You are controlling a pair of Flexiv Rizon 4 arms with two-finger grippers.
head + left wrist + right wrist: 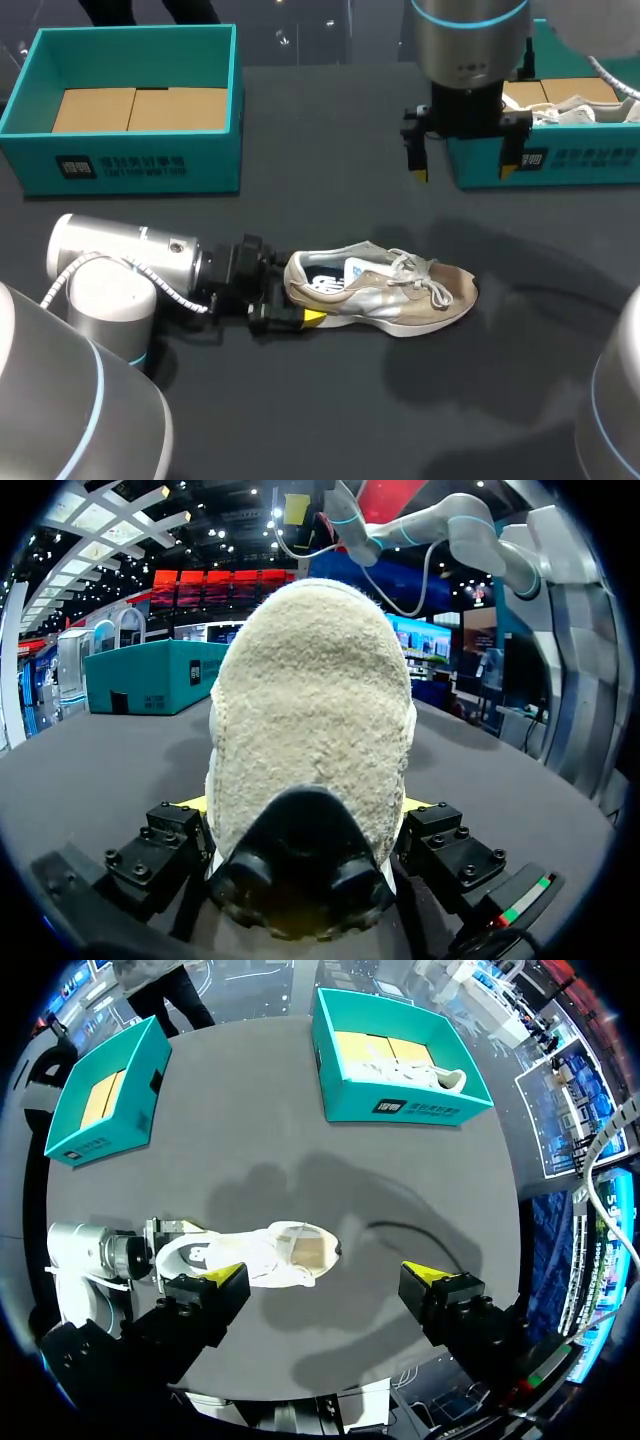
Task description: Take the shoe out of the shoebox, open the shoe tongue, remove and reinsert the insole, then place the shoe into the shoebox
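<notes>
Clamping the heel, L claw (298,293) has a finger on each side of the shoe (385,290), which sits on its sole mid-frame, toe pointing right, well apart from both boxes. Looks like a pinning hold: it steadies the shoe so the other arm can open it up. R claw (463,168) hangs high at upper right, above the front wall of the right box (560,165), fingers wide apart, nothing in them, prob. poised to come down on the laces (420,272). Left box (140,150), upper left, shows only its cardboard floor.
</notes>
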